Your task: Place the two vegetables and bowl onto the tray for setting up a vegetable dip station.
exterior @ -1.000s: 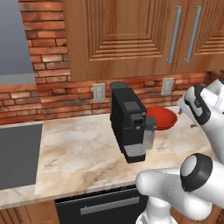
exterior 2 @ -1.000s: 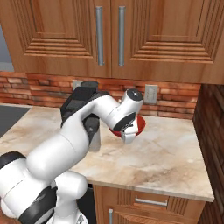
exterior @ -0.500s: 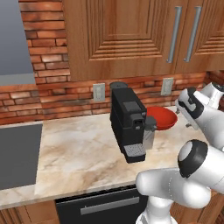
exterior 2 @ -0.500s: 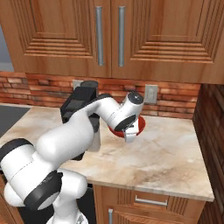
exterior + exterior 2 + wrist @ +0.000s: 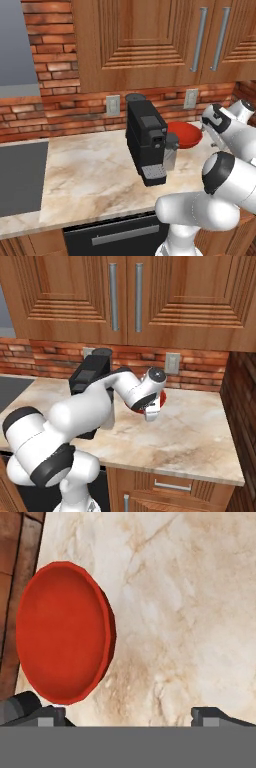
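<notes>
Marble counter (image 5: 95, 175), brick backsplash (image 5: 60, 107), red bowl (image 5: 62, 632)

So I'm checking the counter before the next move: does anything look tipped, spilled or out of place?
Nothing stands out. The red bowl sits upright and empty on the marble counter near the brick wall, beside the black coffee machine. No spill or damage shows. The gripper is open above the counter, next to the bowl.

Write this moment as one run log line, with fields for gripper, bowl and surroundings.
gripper: open, above counter | bowl: red, on counter, beside left fingertip, not gripped | coffee machine: left of bowl
</notes>
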